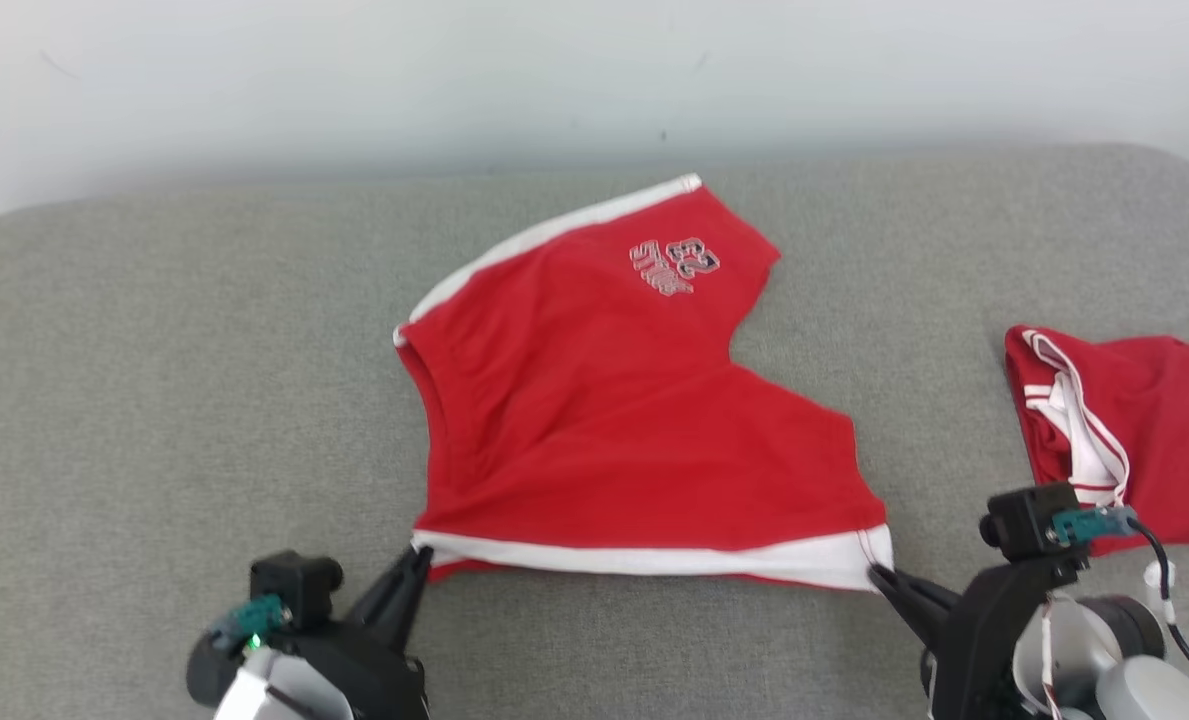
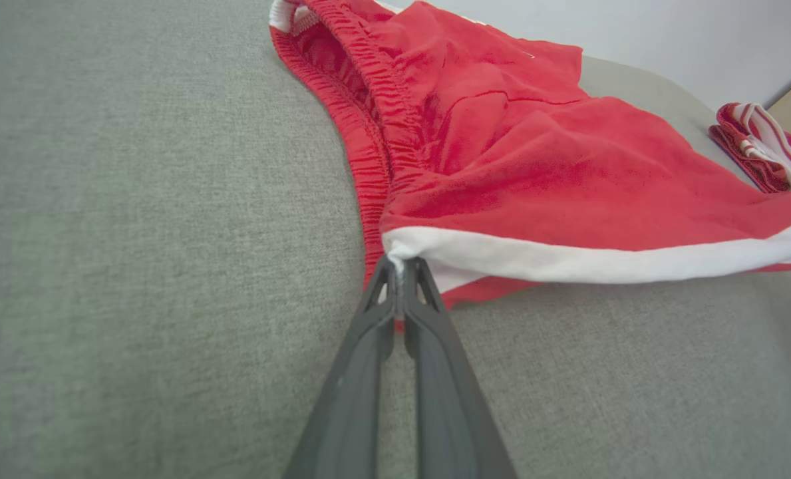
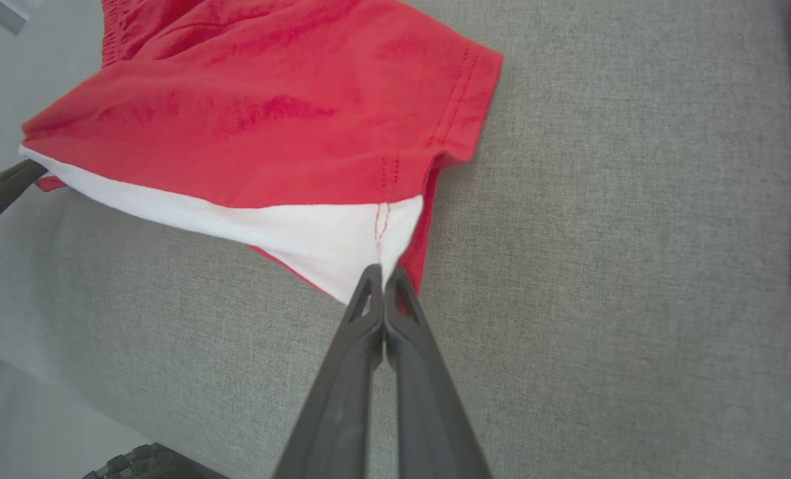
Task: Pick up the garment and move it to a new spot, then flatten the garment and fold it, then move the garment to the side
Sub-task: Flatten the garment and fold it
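- Left gripper (image 1: 416, 562) is pinched shut on the waist-end corner of the white stripe (image 1: 654, 556). On my left wrist feed the fingers are together with cloth nipped at the tips.
- Right gripper (image 1: 880, 576) is clamped the same way on the hem-end corner of that stripe, right by the red stitching.
- Red shorts (image 1: 604, 400) sit mid grey cushion (image 1: 154, 420). The near edge is stretched between both grippers and looks slightly raised. The far part with the printed logo (image 1: 676, 266) rests flat.
- Handling, my guess: light, soft knit with no stiffness, so it will sag and drape. The elastic waistband (image 2: 382, 113) bunches.
- Seamed corners are the firmest hold. These thin tip pinches could slip if I pull hard.
- Second red garment (image 1: 1124, 430) lies well apart on the right.
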You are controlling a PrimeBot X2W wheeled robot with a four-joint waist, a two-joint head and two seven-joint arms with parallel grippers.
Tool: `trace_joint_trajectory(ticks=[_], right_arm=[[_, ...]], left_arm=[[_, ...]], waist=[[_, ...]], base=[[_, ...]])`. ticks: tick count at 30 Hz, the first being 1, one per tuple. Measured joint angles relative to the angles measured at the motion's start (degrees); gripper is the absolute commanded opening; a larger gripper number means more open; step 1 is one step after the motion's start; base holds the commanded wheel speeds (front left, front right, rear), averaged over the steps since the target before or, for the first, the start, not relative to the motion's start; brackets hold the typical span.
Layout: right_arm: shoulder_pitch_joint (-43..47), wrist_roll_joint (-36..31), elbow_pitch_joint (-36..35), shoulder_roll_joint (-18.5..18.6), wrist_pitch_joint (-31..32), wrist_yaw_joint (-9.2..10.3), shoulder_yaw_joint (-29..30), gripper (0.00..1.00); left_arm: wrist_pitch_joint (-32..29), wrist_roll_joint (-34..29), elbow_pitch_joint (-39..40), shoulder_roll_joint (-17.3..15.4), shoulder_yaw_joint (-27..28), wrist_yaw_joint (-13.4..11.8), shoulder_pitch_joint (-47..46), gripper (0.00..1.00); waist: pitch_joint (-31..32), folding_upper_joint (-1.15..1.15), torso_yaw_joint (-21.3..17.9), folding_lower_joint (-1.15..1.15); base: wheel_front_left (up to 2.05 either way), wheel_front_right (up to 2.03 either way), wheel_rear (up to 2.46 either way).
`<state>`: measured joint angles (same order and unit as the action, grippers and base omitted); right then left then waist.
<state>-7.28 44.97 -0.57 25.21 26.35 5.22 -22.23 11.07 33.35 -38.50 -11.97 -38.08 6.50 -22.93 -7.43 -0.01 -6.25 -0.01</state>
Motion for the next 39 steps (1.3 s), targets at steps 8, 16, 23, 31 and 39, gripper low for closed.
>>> trace_joint_trajectory(ticks=[8, 16, 23, 31, 39], right_arm=[[5.96, 0.90, -3.79, 1.56, 3.39, 0.93, 0.22, 0.00], [7.07, 0.76, -5.73, 2.91, 7.40, 1.43, -0.23, 1.00], [8.23, -2.80, -6.98, 5.93, 9.46, 1.85, 1.74, 1.00], [6.87, -7.80, -8.34, 2.30, 2.86, 1.91, 10.13, 1.00], [5.57, -12.77, -5.70, -8.47, -8.16, 1.92, 17.50, 1.00]], left_arm=[[-0.47, 0.38, 3.77, -0.05, -1.26, -0.11, 4.32, 0.00], [-2.92, 0.41, 6.05, -1.01, -2.19, -0.53, 7.30, 1.00], [-6.57, 1.54, 8.06, -2.30, -3.11, -0.54, 10.80, 1.00], [0.27, 2.37, 15.82, -4.83, 4.36, -6.71, 10.51, 1.00], [2.97, 0.80, 21.46, -5.11, 9.83, -11.69, 10.39, 1.00]], waist=[[2.62, 0.00, 1.84, 0.00], [3.25, 0.00, 2.95, 0.01], [3.36, 0.00, 3.39, 0.01], [4.21, 0.01, 4.96, 0.01], [6.20, 0.01, 6.28, 0.02]], base=[[0.00, 0.00, 0.00], [0.00, 0.00, 0.00], [0.00, 0.00, 0.00], [0.00, 0.00, 0.00], [0.00, 0.00, 0.00]])
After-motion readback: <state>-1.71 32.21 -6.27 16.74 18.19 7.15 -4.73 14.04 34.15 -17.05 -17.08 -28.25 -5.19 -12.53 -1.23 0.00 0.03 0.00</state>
